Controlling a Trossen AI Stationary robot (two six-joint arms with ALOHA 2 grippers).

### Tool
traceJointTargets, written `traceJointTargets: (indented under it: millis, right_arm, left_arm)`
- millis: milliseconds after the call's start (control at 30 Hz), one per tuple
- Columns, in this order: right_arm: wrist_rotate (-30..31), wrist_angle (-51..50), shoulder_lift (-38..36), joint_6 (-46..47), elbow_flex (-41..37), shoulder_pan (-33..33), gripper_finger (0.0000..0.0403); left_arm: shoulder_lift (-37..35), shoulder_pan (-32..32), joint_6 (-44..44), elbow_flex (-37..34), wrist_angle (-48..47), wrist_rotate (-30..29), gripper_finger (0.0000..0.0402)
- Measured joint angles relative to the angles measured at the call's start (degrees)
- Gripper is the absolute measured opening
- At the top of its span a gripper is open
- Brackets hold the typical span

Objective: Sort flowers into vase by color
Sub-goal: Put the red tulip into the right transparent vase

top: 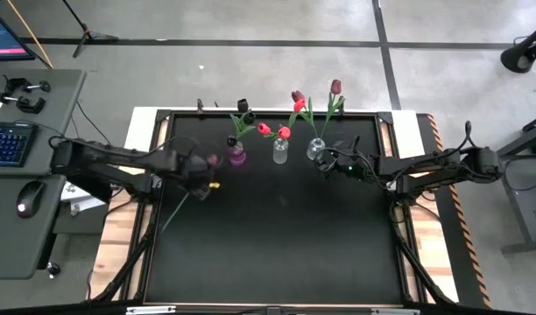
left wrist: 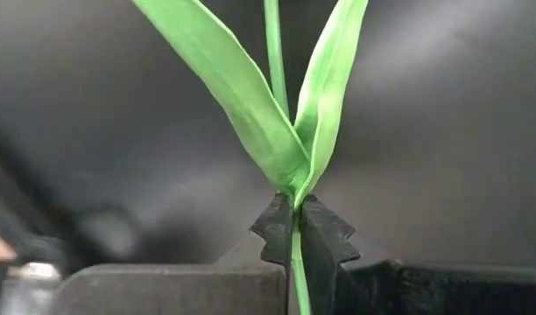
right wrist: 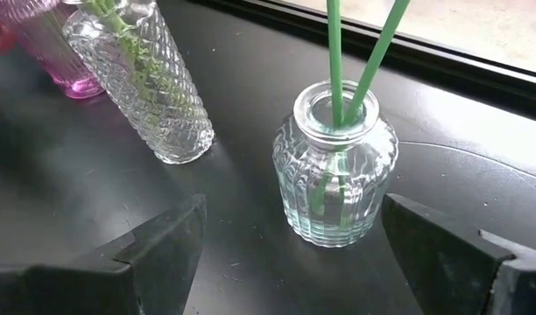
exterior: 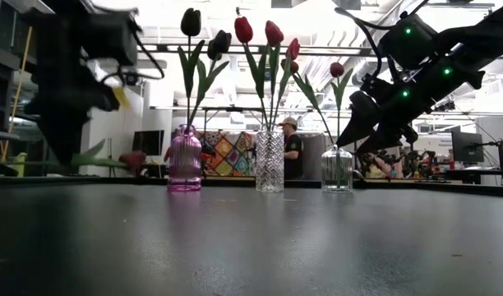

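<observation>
My left gripper (top: 201,173) is shut on a tulip whose dark red head (exterior: 135,160) points toward the pink vase (top: 236,156). Its thin stem (top: 173,214) trails toward the table's near left. The pink vase holds dark-headed tulips (exterior: 191,20), the tall clear vase (top: 279,150) red ones (exterior: 244,29), and the round clear vase (right wrist: 335,166) two stems. All three vases stand in a row near the far edge. My right gripper (top: 326,163) is open and hangs just above the table beside the round vase, with its fingers (right wrist: 167,241) spread to either side of it without touching. My left gripper (left wrist: 296,229) pinches the tulip's stem (left wrist: 295,262) between its two toothed fingertips, right where the two green leaves (left wrist: 290,149) branch off. The fingers lie across the stem. The flower is lifted clear of the table and lies roughly level.
The black table (top: 277,245) has open surface over its near half. A desk with a keyboard (top: 7,143) and a mouse stands to the left. In the low view, people show in the room beyond the far edge (exterior: 291,144).
</observation>
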Motion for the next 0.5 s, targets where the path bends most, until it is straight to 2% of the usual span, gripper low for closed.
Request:
traceJointTargets:
  millis: [167, 267, 400, 500]
  right_arm:
    - [-0.1, -0.2, 0.0, 0.1, 0.0, 0.0, 0.0332]
    - [-0.2, -0.2, 0.0, 0.1, 0.0, 0.0, 0.0332]
    - [-0.3, 0.1, 0.0, 0.1, 0.0, 0.0, 0.0332]
    - [-0.3, 2.4, 0.0, 0.1, 0.0, 0.0, 0.0332]
  left_arm:
    - [-3.5, -13.1, -5.0, 0.0, 3.2, 7.9, 0.0]
    - [-3.5, -21.9, -6.9, 0.0, 10.2, 11.2, 0.0]
    - [-1.3, -31.6, -1.8, 0.0, 31.2, 11.7, 0.0]
    - [1.9, -35.2, 10.4, 0.1, 51.8, 7.9, 0.0]
